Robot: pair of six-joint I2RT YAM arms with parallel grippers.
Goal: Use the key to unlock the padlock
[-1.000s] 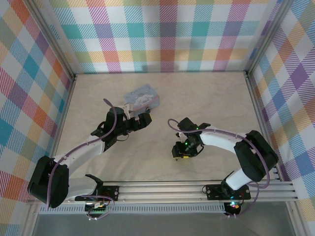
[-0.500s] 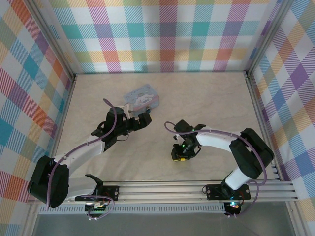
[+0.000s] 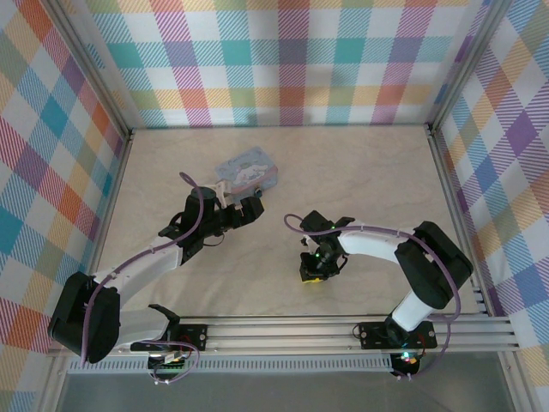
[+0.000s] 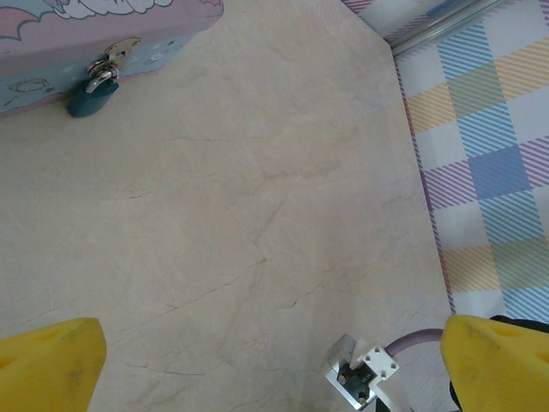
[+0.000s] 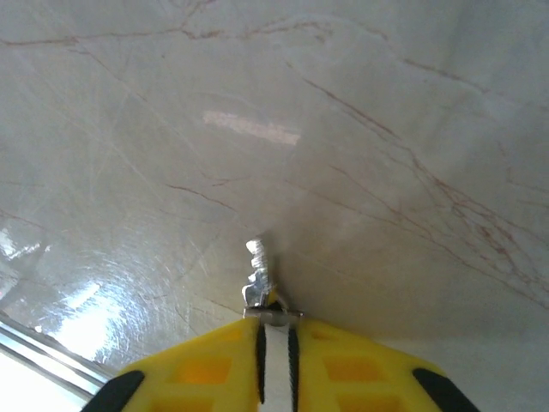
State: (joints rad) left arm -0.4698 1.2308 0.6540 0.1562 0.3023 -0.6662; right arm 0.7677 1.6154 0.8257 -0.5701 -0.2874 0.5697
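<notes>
The key (image 5: 262, 275) is a small silvery key, its toothed blade sticking out from between the yellow fingertips of my right gripper (image 5: 274, 330), which is shut on its head just above the tabletop. From above, the right gripper (image 3: 310, 273) points down at the table's middle front. The padlock (image 4: 93, 94), blue with a silvery shackle, hangs from the clasp of the pale blue tin (image 4: 51, 43). My left gripper (image 4: 274, 373) is open wide and holds nothing, a short way in front of the tin (image 3: 249, 169). The left gripper (image 3: 249, 209) sits left of centre.
The marble-look tabletop (image 3: 369, 180) is ringed by plaid walls with a metal frame post (image 4: 446, 21) at the corner. A metal bracket with a purple cable (image 4: 360, 378) shows low in the left wrist view. An aluminium rail (image 3: 343, 330) runs along the near edge.
My right gripper has closed on the key and shifted slightly left and toward the near edge. The left arm has not moved.
</notes>
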